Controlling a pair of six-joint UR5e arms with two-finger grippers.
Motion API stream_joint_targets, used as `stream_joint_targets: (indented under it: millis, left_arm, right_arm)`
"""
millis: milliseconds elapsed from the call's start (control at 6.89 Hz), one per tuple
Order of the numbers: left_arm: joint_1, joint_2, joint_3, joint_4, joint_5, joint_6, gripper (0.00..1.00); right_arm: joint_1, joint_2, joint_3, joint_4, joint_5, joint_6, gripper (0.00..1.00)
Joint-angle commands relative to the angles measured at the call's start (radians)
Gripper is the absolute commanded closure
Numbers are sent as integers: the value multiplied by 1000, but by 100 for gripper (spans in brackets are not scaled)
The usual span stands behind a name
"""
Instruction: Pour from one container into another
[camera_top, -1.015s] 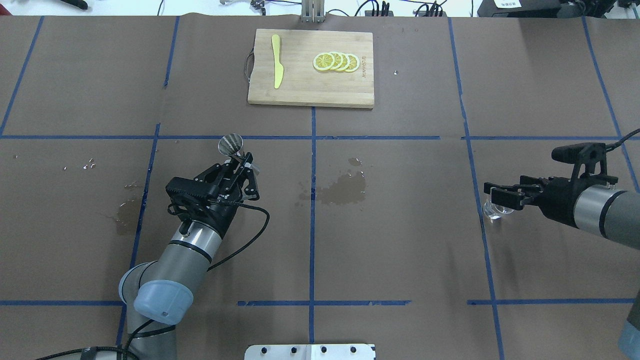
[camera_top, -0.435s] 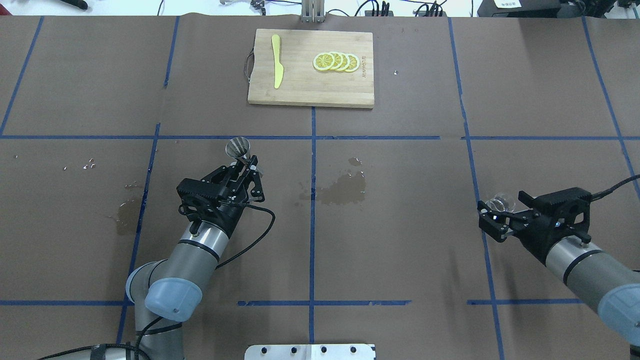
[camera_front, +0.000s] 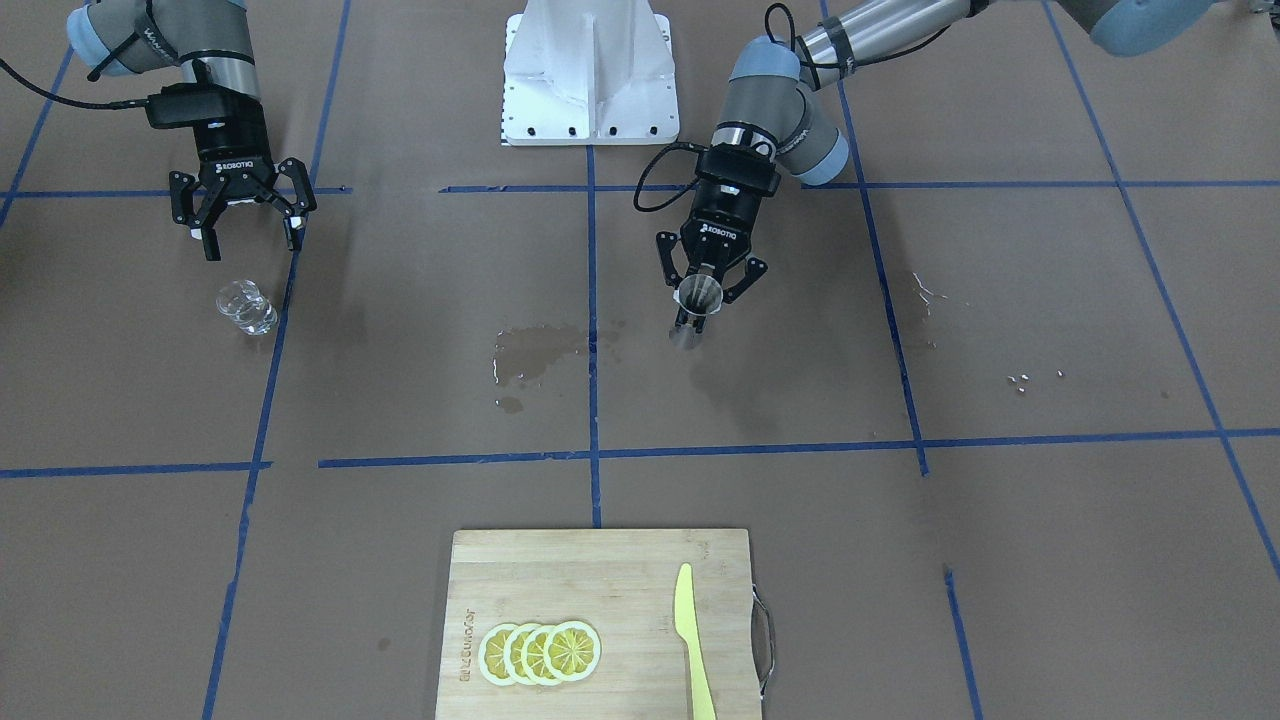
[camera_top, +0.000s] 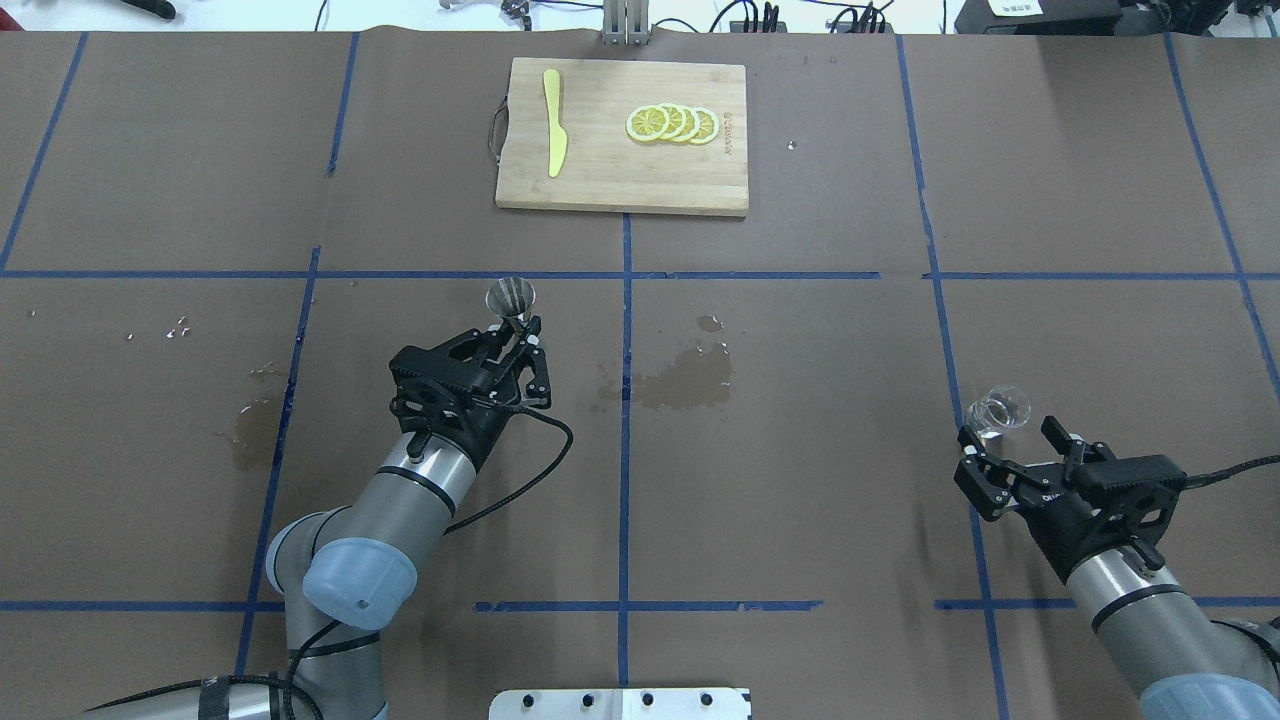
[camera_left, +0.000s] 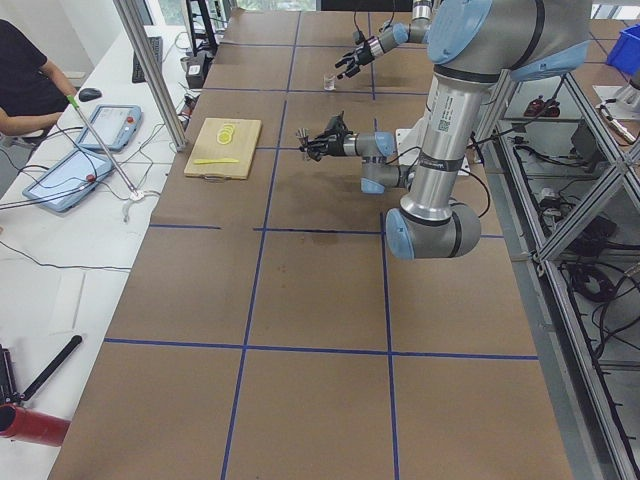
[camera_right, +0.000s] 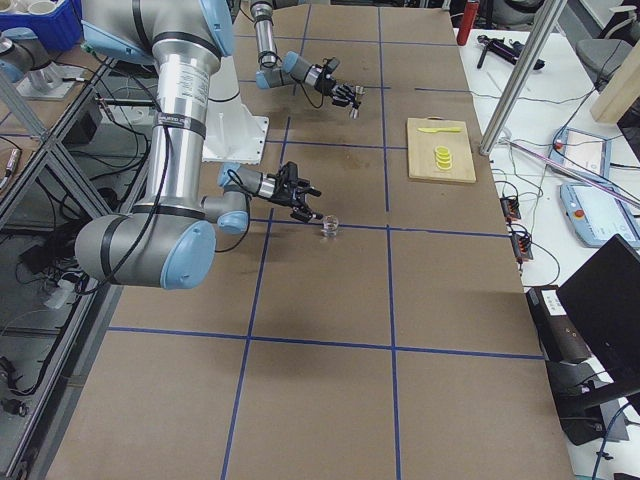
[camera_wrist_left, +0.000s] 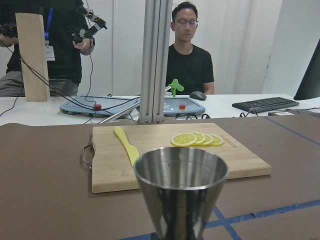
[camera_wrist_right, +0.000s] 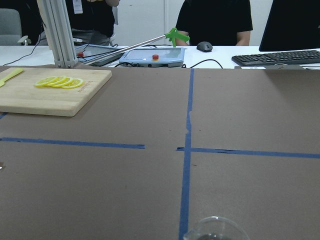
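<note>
brown table (camera_front: 400, 380) — glass tumbler (camera_front: 245, 306) just beyond the right gripper (camera_front: 250, 243)

My left gripper (camera_top: 516, 328) clamps the jigger (camera_top: 510, 296), arm reaching forward; my right gripper (camera_front: 254, 245) hangs spread wide.

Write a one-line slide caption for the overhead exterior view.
Left gripper holds the jigger upright; open right gripper sits clear of the glass tumbler.

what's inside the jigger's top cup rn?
The jigger, held in the left gripper, shows only bare shiny inner wall from overhead; no liquid is evident. The wrist view looks nearly across the rim, so the cup's narrow bottom is hidden.
</note>
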Motion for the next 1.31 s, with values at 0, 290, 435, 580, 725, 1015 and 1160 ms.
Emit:
stream_joint_targets:
  millis: [0, 290, 435, 580, 725, 1015, 1160]
  left_arm:
    - [-1, -20, 2, 13, -5, 33, 100]
    - [-1, -32, 3, 11, -4, 19, 100]
    - [-1, -32, 3, 11, -4, 19, 100]
    - [-1, -32, 3, 11, -4, 19, 100]
    - [-1, -32, 3, 11, -4, 19, 100]
    - [1, -32, 3, 11, -4, 19, 100]
    - [1, -32, 3, 11, -4, 19, 100]
  right_arm:
    - [-35, 16, -105, 0, -96, 96, 1]
    - [-38, 65, -161, -2, -142, 98, 1]
    - [-38, 123, -216, 0, -154, 97, 1]
    - [-35, 138, -254, 1, -150, 85, 1]
    - [-34, 133, -259, 3, -147, 84, 1]
    - [17, 148, -259, 4, -125, 84, 3]
    - [35, 161, -262, 4, -116, 83, 3]
